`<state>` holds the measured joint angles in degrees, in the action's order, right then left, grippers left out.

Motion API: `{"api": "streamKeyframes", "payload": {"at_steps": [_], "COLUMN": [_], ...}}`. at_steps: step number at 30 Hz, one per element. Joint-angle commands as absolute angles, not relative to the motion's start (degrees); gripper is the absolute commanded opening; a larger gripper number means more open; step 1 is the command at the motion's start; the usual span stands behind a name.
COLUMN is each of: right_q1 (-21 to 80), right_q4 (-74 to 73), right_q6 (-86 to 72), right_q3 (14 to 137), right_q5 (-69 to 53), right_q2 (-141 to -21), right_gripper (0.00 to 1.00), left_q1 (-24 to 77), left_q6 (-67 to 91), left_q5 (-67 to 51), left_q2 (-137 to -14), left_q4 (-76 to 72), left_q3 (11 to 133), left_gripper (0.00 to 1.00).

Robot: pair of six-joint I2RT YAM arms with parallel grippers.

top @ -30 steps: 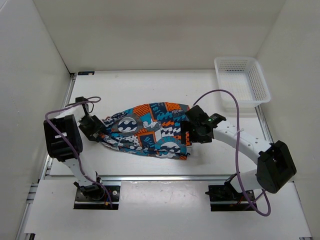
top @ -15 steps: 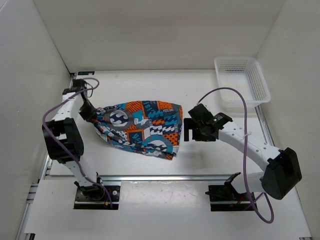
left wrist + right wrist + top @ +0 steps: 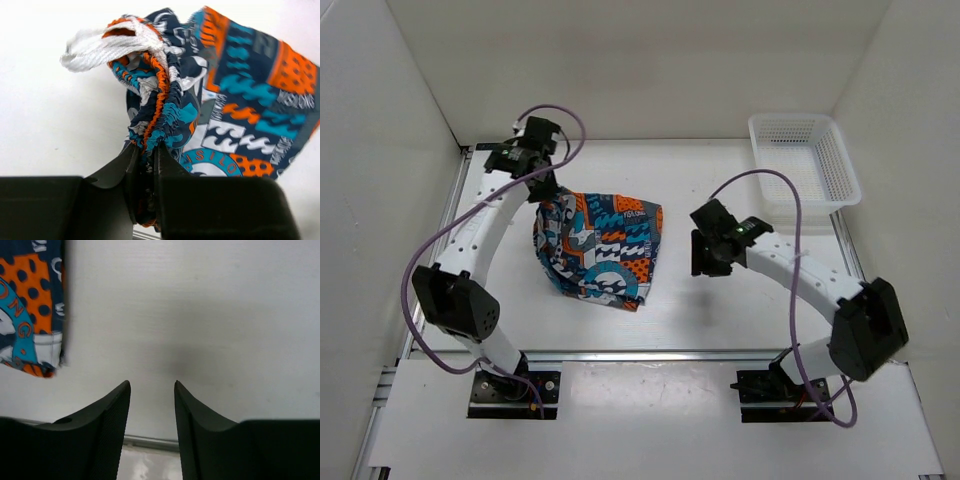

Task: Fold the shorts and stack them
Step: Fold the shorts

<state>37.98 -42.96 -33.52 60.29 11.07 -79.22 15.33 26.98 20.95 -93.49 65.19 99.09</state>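
The shorts (image 3: 600, 250), a patchwork print in orange, teal, navy and white, lie bunched on the table left of centre, their far left corner lifted. My left gripper (image 3: 542, 190) is shut on that corner; in the left wrist view the gathered waistband (image 3: 157, 100) and its white drawstring (image 3: 107, 42) stick out past the gripper (image 3: 146, 150). My right gripper (image 3: 705, 262) hovers to the right of the shorts, apart from them. Seen from the right wrist, that gripper (image 3: 151, 385) is open over bare table with nothing between its fingers, and an edge of the shorts (image 3: 30, 305) shows at the left.
A white mesh basket (image 3: 804, 165) stands at the back right corner. White walls close in the table on the left, back and right. A metal rail (image 3: 620, 353) runs along the near edge in front of the arm bases.
My left gripper closed on the shorts' left end and lifted it up and toward the back, gathering the cloth into a narrower heap. My right gripper has stayed almost in place and narrowed its jaws.
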Motion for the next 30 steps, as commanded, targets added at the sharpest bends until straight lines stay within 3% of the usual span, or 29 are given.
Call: {"api": "streamKeyframes", "payload": {"at_steps": [1, 2, 7, 9, 14, 19, 24, 30], "right_q1": [37.53, 36.75, 33.84, 32.53, 31.47, 31.46, 31.46, 31.46], "right_q4": [-33.96, -32.45, -25.85, -25.22, -24.70, -24.18, -24.17, -24.17], "right_q6": [-33.57, -33.57, -34.98, -34.98, -34.37, -34.36, -34.98, -34.98], "right_q3": [64.07, 64.68, 69.94, 71.71, 76.46, 77.87, 77.87, 76.65], "right_q5": [4.50, 0.74, -6.23, -6.77, -7.82, -8.96, -8.44, -7.92], "right_q2": [-86.80, -88.58, -100.25, -103.43, -112.58, -117.33, -117.33, -117.33], "right_gripper": [0.44, 0.38, 0.42, 0.35, 0.33, 0.01, 0.00, 0.00], "left_q1": [21.16, 22.23, 25.40, 26.97, 29.61, 35.58, 43.31, 45.09], "left_q6": [28.04, 29.26, 30.94, 31.55, 31.55, 32.08, 34.27, 37.00], "left_q5": [25.83, 27.84, 29.36, 29.36, 29.36, 26.29, 25.14, 24.44], "left_q2": [-95.52, -96.23, -98.70, -98.70, -99.84, -103.61, -112.03, -118.91], "left_q4": [69.59, 70.22, 71.98, 71.98, 71.98, 71.98, 71.98, 71.46], "left_q3": [103.09, 104.40, 106.08, 106.61, 107.67, 111.35, 115.13, 117.33], "left_gripper": [0.10, 0.10, 0.10, 0.10, 0.10, 0.10, 0.10, 0.10]}}
